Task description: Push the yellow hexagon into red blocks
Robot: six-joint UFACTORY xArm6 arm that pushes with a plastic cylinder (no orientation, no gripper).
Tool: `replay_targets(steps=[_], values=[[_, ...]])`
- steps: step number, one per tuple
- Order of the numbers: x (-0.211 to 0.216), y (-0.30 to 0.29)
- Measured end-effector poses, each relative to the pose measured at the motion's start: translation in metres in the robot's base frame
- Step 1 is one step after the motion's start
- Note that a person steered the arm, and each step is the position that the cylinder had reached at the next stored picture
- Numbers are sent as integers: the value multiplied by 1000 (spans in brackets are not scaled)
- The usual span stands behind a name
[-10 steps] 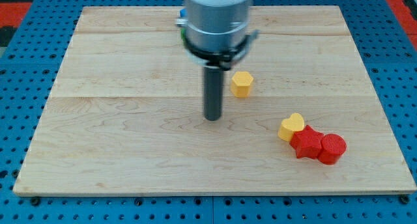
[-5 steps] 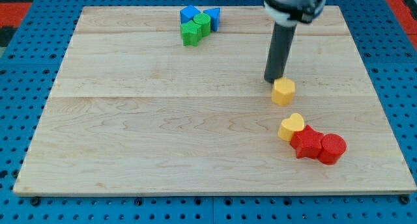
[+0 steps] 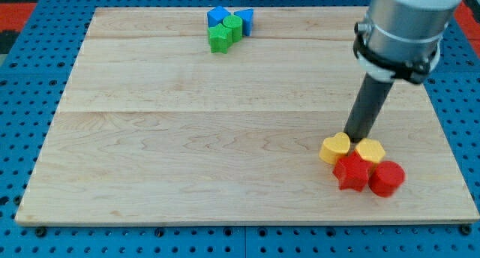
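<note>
Rod end, my tip point(image 3: 355, 136), bare and holding nothing, touches the yellow hexagon point(image 3: 370, 150) at its 11 o'clock. Hexagon sits against the red star point(image 3: 351, 172) and red cylinder point(image 3: 386, 178); yellow heart point(image 3: 334, 148) at its 9 o'clock.

dark rod upright, my tip point(image 3: 355, 138) on board

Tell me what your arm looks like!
My arm ends in a fat, round, silver-grey cylinder with a black ring around its bottom. Out of that sticks a straight, dark grey rod, plain and smooth. My tip is its lower end. No cables or markings show.
</note>
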State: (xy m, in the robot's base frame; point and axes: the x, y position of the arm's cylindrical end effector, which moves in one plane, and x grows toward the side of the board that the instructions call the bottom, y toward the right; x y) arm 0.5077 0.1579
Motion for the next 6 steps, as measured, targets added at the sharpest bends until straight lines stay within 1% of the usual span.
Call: replay_targets(steps=[1,2,3,4,6], values=[[-28,3],[-83,24],[-106,-33],[-130,-62],[-132,-62]])
